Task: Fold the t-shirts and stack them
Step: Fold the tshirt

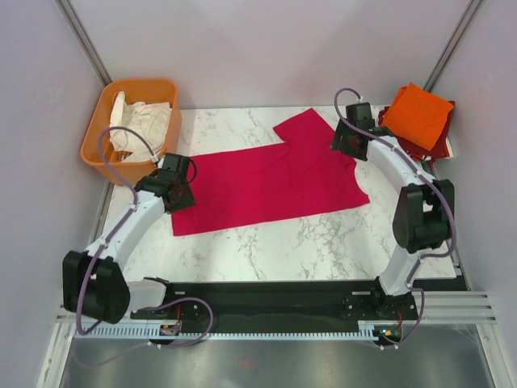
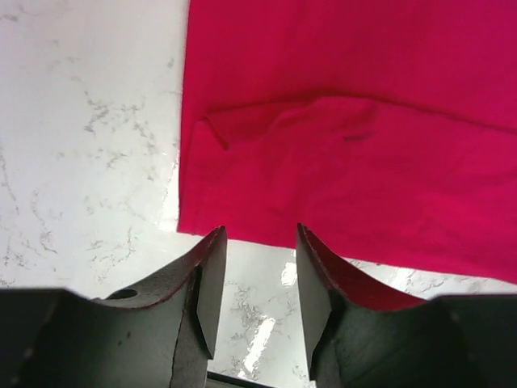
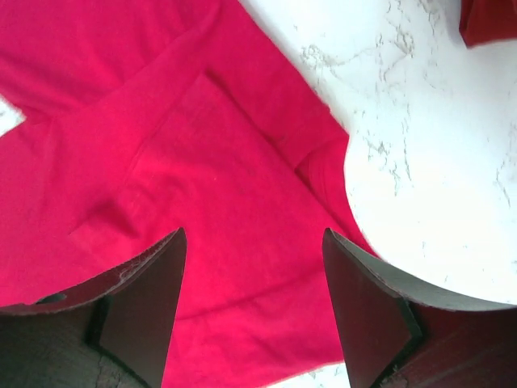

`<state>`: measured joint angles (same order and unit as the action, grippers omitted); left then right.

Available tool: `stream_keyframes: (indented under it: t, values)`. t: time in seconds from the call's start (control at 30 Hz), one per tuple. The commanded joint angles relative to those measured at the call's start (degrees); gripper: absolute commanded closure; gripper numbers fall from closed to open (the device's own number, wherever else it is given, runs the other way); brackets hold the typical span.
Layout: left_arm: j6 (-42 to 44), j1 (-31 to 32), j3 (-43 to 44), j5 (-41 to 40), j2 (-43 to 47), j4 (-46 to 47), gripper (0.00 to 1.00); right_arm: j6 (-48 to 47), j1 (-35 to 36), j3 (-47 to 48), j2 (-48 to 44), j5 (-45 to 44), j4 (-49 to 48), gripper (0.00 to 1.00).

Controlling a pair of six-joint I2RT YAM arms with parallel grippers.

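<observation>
A magenta-pink t-shirt (image 1: 266, 182) lies spread flat across the middle of the marble table, one sleeve pointing to the far side. A folded bright orange t-shirt (image 1: 416, 115) rests on a dark red t-shirt (image 1: 422, 149) at the far right corner. My left gripper (image 1: 179, 194) is open and empty, above the shirt's left hem edge (image 2: 202, 230). My right gripper (image 1: 347, 144) is open and empty, above the shirt's collar end (image 3: 242, 242) near the neckline. A corner of the dark red shirt (image 3: 489, 20) shows in the right wrist view.
A rigid orange plastic basket (image 1: 101, 129) with pale cloth (image 1: 141, 125) inside stands at the far left, off the table's corner. Bare marble (image 1: 307, 242) lies between the shirt and the arm bases. Grey walls and metal posts surround the table.
</observation>
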<state>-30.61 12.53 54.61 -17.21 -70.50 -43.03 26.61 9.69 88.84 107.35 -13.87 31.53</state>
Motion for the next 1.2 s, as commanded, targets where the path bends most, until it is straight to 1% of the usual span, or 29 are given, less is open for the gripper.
stream_keyframes:
  t: [0.0, 0.07, 0.1, 0.23, 0.37, 0.43, 0.53, 0.67, 0.77, 0.87, 1.0, 1.07, 1.13, 1.17]
  values:
    - [-2.17, 2.93, 1.46, -0.2, -6.73, 0.22, 0.54, 1.16, 0.06, -8.64, -7.84, 3.31, -4.8, 0.24]
    - [-3.66, 2.93, 1.73, 0.86, -9.29, 0.31, 0.57, 1.6, -0.02, -11.57, -10.13, 6.03, -5.68, 0.24]
    - [-4.01, 2.93, 2.25, 0.95, -11.74, 0.31, 0.61, 1.69, 0.06, -14.02, -10.75, 6.83, -6.47, 0.25]
    - [-5.86, 2.93, 4.45, -0.27, -17.82, 0.49, 0.62, 1.87, 0.06, -17.64, -12.95, 7.8, -7.09, 0.25]
    - [-7.44, 2.5, 6.99, -4.57, -23.35, 0.66, 0.62, 0.99, 0.06, -18.44, -13.92, 9.3, -7.1, 0.25]
    - [-8.15, 1.88, 8.14, -5.37, -26.51, 0.75, 0.62, 0.81, -0.2, -18.7, -14.36, 9.12, -7.09, 0.26]
    - [-7.98, -0.49, 10.16, -7.13, -29.16, 0.84, 0.62, 0.29, -0.29, -19.4, -14.63, 9.39, -7.1, 0.25]
    - [-8.59, -6.71, 13.05, -7.05, -34.25, 1.01, 0.62, -0.33, -0.73, -20.63, -15.24, 9.38, -7.1, 0.26]
    - [-9.12, -8.49, 15.34, -7.04, -34.71, 1.1, 0.62, -0.42, -0.9, -20.81, -15.68, 10.08, -7.1, 0.26]
    - [-8.06, -8.4, 17.01, -6.17, -32.69, 1.63, 0.57, -0.33, -0.82, -21.16, -17.08, 10.88, -7.01, 0.26]
    - [-5.25, -7.61, 18.07, -1.43, -27.43, 2.33, 0.34, 0.19, -0.82, -23.0, -19.37, 10.36, -7.1, 0.25]
    - [-4.02, -6.39, 18.16, 2.77, -25.92, 2.42, 0.32, 1.07, -0.82, -25.54, -20.94, 9.65, -6.92, 0.24]
    - [-3.23, -4.37, 17.29, 4.11, -22.69, 2.16, 0.31, 2.47, -1.25, -27.92, -22.09, 8.69, -6.57, 0.24]
    - [-3.14, -3.84, 15.54, 4.73, -21.27, 2.07, 0.3, 2.92, -1.52, -30.71, -23.31, 8.51, -6.65, 0.23]
